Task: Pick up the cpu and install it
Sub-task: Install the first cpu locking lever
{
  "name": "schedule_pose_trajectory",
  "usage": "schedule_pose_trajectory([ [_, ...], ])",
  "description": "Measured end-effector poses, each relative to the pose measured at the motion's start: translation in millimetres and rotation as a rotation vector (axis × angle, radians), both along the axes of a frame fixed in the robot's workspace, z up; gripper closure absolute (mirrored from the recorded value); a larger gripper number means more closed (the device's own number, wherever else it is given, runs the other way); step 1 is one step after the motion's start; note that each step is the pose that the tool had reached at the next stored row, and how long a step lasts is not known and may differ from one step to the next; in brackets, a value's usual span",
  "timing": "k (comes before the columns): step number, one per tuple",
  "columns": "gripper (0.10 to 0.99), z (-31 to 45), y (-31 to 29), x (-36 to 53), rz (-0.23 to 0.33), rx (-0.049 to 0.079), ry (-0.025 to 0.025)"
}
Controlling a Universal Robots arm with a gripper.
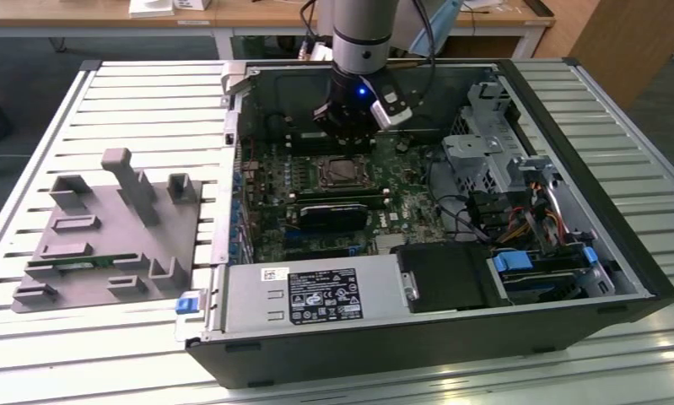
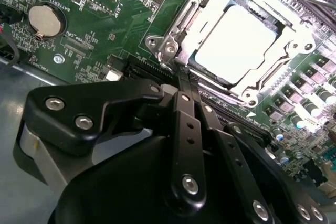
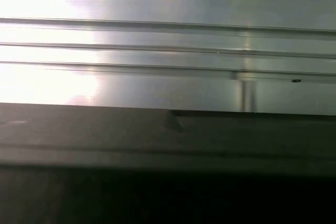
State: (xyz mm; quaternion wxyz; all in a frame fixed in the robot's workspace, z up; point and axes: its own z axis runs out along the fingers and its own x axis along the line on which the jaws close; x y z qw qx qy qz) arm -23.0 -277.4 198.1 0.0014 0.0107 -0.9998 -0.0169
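- I have the arm (image 1: 359, 34) reaching down into the open computer case (image 1: 606, 211), which lies on its side on the slatted metal table (image 1: 111, 110).
- The claw (image 1: 342, 139) hangs just above the motherboard (image 1: 314, 215), at the far edge of the processor socket (image 1: 342, 171) as the exterior view shows it.
- In the second wrist view the claw's (image 2: 185, 80) two thin black fingers (image 2: 184, 114) lie pressed together with nothing between them, tips right at the socket's (image 2: 173, 51) metal frame.
- The cpu (image 2: 239, 43) sits flat inside the socket, its shiny top glaring white under the light, with the metal frame around it. From the exterior view it reads as a dark square, the cpu (image 1: 340, 172) in the middle of the board.
- A round coin battery (image 2: 46, 20) sits on the green board well apart from the socket.
- Nearer the camera in the exterior view a black card (image 1: 334, 213) crosses the board, and the grey power supply box (image 1: 309, 295) fills the near side of the case.
- On the exterior view's left, a grey parts fixture (image 1: 111, 228) stands on the table beside the case, with a narrow green memory stick (image 1: 83, 264) lying in one of its slots.
- The first wrist view gives me bright metal slats (image 3: 168, 45) above a dark edge (image 3: 168, 145); I cannot tell what that edge belongs to.
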Motion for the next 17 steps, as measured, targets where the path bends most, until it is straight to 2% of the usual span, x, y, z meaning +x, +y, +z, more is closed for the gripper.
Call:
schedule_pose_trajectory([
  [5,0.98,6.9,-0.4,0.1,0.0,-0.001,0.0003],
  [13,0.98,6.9,-7.4,1.5,0.0,0.002,0.0008],
  [17,0.98,6.9,-9.1,1.6,0.0,0.002,0.0007],
])
